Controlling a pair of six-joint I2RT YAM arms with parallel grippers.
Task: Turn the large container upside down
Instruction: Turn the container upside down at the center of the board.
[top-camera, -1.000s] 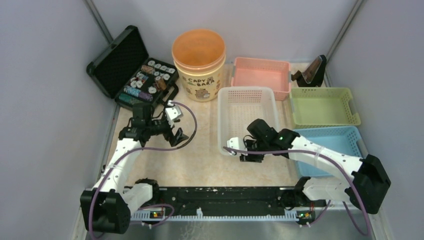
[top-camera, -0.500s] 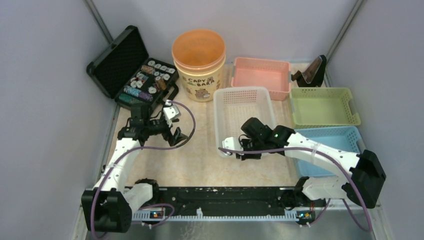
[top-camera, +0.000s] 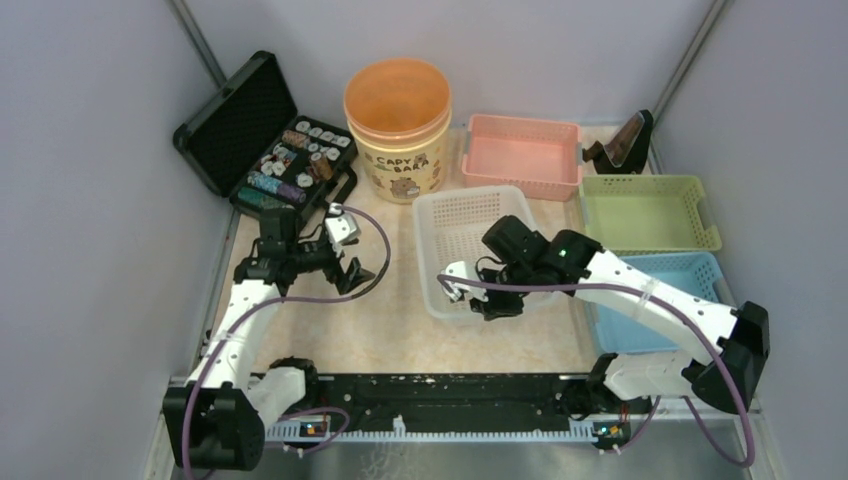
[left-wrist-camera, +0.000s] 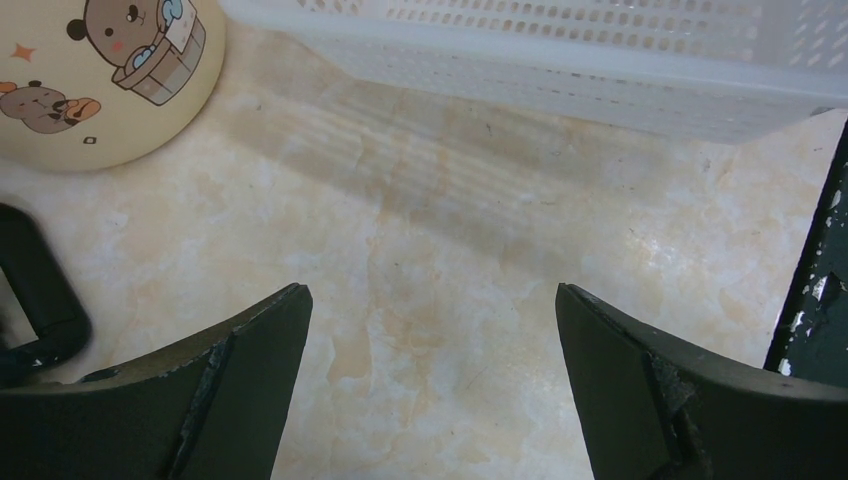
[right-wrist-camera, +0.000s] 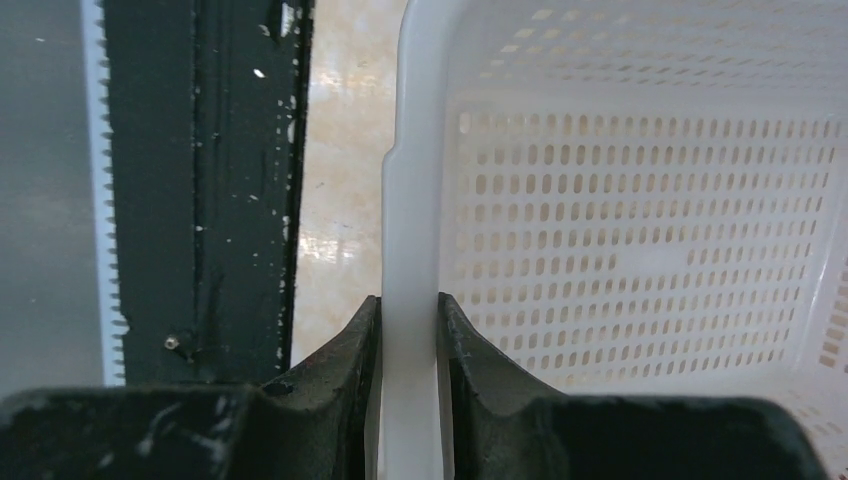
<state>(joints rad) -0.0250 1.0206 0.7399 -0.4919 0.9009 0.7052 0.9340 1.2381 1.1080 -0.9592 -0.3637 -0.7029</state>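
Note:
The large white perforated basket (top-camera: 455, 215) is in the middle of the table, tilted, its near side raised. My right gripper (top-camera: 492, 302) is shut on the basket's near rim; in the right wrist view the fingers (right-wrist-camera: 352, 345) pinch the white rim (right-wrist-camera: 408, 250), and the mesh floor (right-wrist-camera: 640, 200) is to the right. My left gripper (top-camera: 350, 270) is open and empty over bare table left of the basket. In the left wrist view (left-wrist-camera: 430, 292) the basket's side wall (left-wrist-camera: 600, 70) lies ahead.
An orange-rimmed cream bucket (top-camera: 398, 110) stands at the back, also in the left wrist view (left-wrist-camera: 100, 80). An open black case of small items (top-camera: 250, 130) is back left. Pink (top-camera: 520, 150), green (top-camera: 645, 210) and blue (top-camera: 660, 280) baskets sit on the right. A black stand (top-camera: 625, 140) is back right.
My right gripper has moved up with the white basket, which has shifted left and tipped up. The left arm has barely moved.

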